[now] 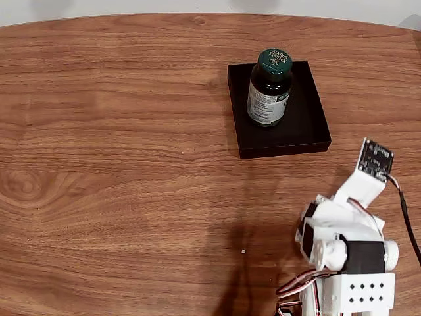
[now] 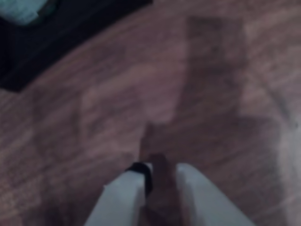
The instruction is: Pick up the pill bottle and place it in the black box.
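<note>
Pill bottle: small dark green-brown glass bottle (image 1: 269, 89) with a dark green screw cap lettered in gold and a white-and-green paper label; it stands upright inside the black box, toward the box's 11 o'clock corner in the fixed view.
Black box: shallow matte black rectangular tray (image 1: 302, 131) with low walls, lying at about 1 o'clock on the desk in the fixed view; in the wrist view its dark corner (image 2: 56, 42) sits at 11 o'clock, with a blurred pale patch of the bottle's label (image 2: 21, 9) at the very top left edge.
My tool: two white fingers, one with a black pad, enter the wrist view from 6 o'clock (image 2: 162, 169); they stand nearly together with a narrow slot between them, and nothing is between them. They hang over bare wood, well apart from the box.
My arm: white printed body with black servos (image 1: 345, 253) at 5 o'clock in the fixed view, a small black circuit board (image 1: 375, 157) at its upper end, near the box's 5 o'clock corner but not touching it.
Desk: brown wood-grain top (image 1: 118, 164); the arm's shadow falls on it at 6 o'clock in the fixed view.
Sharpness: the wrist view is blurred, so fine detail there cannot be told.
</note>
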### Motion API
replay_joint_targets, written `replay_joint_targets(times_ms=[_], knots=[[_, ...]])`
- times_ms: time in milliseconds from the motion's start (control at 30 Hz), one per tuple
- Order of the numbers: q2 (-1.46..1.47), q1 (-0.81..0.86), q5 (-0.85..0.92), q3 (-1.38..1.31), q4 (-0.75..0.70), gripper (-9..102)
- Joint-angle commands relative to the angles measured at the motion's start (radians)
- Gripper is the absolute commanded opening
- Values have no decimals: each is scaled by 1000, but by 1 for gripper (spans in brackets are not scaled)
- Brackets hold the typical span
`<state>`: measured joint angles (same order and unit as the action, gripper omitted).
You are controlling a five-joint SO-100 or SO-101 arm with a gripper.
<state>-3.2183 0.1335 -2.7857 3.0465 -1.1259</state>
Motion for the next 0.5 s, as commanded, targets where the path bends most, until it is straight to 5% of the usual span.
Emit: replay_joint_targets(times_ms=[0, 467], knots=[[-48, 2, 18, -17, -103, 0], [-120, -20, -166, -17, -377, 0]])
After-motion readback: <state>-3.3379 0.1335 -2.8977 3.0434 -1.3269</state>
